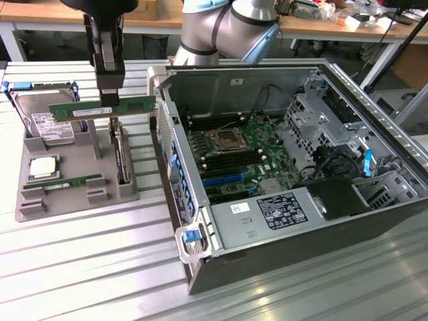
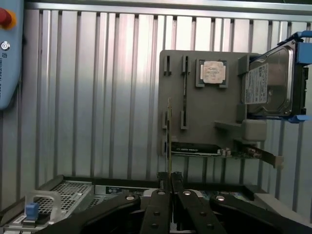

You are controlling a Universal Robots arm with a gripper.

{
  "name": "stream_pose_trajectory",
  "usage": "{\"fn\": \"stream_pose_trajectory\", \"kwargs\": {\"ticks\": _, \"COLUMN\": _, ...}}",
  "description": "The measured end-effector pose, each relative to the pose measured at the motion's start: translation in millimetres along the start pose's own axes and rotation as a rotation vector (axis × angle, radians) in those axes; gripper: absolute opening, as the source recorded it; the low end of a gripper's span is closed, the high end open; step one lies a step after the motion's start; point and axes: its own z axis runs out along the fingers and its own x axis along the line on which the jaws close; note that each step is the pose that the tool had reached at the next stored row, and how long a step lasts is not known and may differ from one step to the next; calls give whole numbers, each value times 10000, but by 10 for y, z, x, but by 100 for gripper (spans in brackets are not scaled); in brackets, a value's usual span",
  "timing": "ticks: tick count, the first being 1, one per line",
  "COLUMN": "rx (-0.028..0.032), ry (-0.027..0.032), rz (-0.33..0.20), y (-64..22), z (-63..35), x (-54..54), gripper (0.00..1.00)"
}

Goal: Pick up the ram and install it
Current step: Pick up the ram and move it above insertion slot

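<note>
The ram (image 1: 137, 105) is a long green stick with a white sticker, held level in the air above the grey parts tray (image 1: 77, 157). My gripper (image 1: 107, 100) is shut on its top edge near the middle. In the wrist view the ram (image 2: 169, 136) shows edge-on as a thin strip running out from between the fingertips of my gripper (image 2: 169, 181). The open computer case (image 1: 374, 221) lies at the exterior view's right, with the motherboard (image 1: 234, 150) and its dark memory slots exposed.
On the tray lie a second green stick (image 1: 67, 182), a processor (image 1: 41, 167), a hard drive (image 1: 47, 124) and an upright dark card (image 1: 120, 157). The case wall (image 1: 167, 140) rises between tray and motherboard. A teach pendant (image 2: 9, 48) lies on the slatted table.
</note>
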Motion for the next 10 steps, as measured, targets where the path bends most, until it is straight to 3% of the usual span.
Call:
{"fn": "stream_pose_trajectory", "kwargs": {"ticks": 5, "rx": -1, "ry": 18, "rz": 1, "y": -99, "z": -4, "x": 5, "gripper": 12}}
{"fn": "stream_pose_trajectory", "kwargs": {"ticks": 8, "rx": -2, "ry": 39, "rz": 1, "y": -232, "z": -9, "x": 12, "gripper": 12}}
{"fn": "stream_pose_trajectory", "kwargs": {"ticks": 10, "rx": -3, "ry": 45, "rz": 2, "y": -273, "z": -11, "x": 14, "gripper": 12}}
